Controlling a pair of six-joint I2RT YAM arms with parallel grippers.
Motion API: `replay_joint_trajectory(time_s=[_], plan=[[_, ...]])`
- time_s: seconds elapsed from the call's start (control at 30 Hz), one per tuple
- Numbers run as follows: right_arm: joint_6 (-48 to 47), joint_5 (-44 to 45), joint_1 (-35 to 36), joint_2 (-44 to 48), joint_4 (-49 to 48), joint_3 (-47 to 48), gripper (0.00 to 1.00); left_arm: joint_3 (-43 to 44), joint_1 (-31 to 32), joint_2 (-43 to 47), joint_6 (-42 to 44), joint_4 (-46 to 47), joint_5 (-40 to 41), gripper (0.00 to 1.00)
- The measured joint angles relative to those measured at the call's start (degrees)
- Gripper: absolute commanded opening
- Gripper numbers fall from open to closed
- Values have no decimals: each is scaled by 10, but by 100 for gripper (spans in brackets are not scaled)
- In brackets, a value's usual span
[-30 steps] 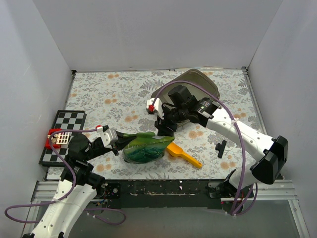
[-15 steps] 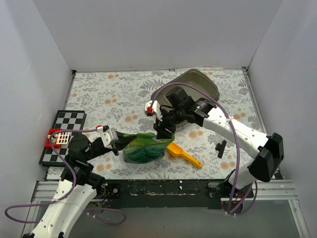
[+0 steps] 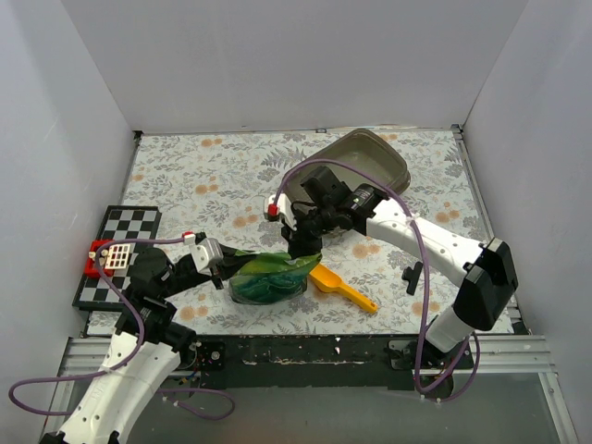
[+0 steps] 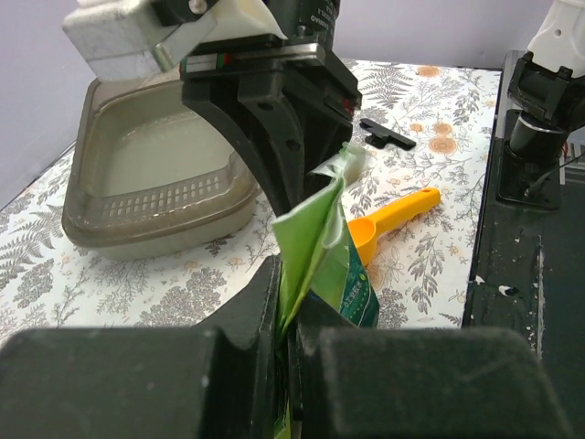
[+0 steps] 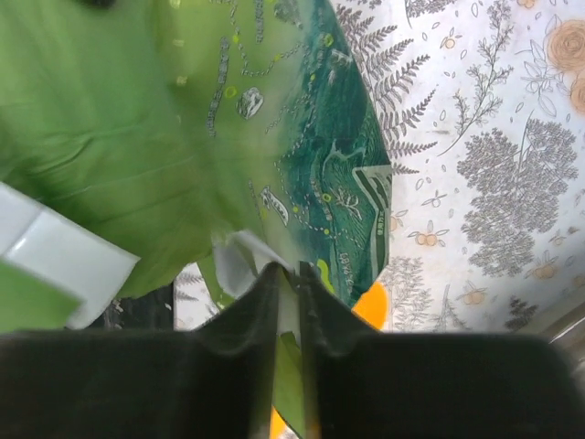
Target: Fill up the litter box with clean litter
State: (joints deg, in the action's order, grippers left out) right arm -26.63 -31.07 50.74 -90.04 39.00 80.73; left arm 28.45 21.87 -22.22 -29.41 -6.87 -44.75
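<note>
A glossy green bag (image 3: 268,277) lies at the table's front centre. My left gripper (image 3: 222,265) is shut on the bag's left corner (image 4: 306,238), seen pinched between the black fingers in the left wrist view. From above, my right gripper (image 3: 303,250) comes down on the bag's upper right edge and is shut on it; the right wrist view shows the green film (image 5: 289,283) clamped between its jaws. The litter box (image 3: 356,168), a grey-brown tray, sits tilted at the back right, partly behind the right arm; it also shows as the litter box (image 4: 155,174). No clean litter is visible.
A yellow-orange scoop (image 3: 342,289) lies just right of the bag, also seen as the scoop (image 4: 393,215). A small black piece (image 3: 413,277) rests farther right. A chequered board (image 3: 125,240) with a red and white item (image 3: 109,257) sits at the left edge. White walls enclose the table.
My right gripper has lowered onto the bag's upper right edge and closed on it. The left gripper keeps its hold on the bag's left corner.
</note>
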Motion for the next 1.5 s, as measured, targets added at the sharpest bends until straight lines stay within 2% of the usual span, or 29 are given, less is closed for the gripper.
replay_joint_trajectory(time_s=[0.23,0.4,0.6,0.7,0.83,0.97,1.1,1.2,1.5], plan=[[0,-10,1,-22,4,10,1,-1,0,-2,0,0,4,0],[15,26,1,-5,-19,2,1,-1,0,-7,1,9,9,0],[62,156,6,45,-85,-11,1,0,0,-33,13,40,2,0],[86,249,8,63,-123,-23,1,3,0,-49,16,61,-14,0],[125,372,-5,107,-170,-79,1,6,0,-77,22,87,-52,0],[155,428,-6,157,-180,-133,1,25,0,-137,27,103,-104,0],[162,422,-5,201,-178,-153,1,40,0,-163,31,101,-130,0],[162,373,-5,218,-153,-132,1,40,0,-144,45,84,-126,0],[151,213,-5,163,-81,-39,1,40,0,-107,65,48,-91,0]])
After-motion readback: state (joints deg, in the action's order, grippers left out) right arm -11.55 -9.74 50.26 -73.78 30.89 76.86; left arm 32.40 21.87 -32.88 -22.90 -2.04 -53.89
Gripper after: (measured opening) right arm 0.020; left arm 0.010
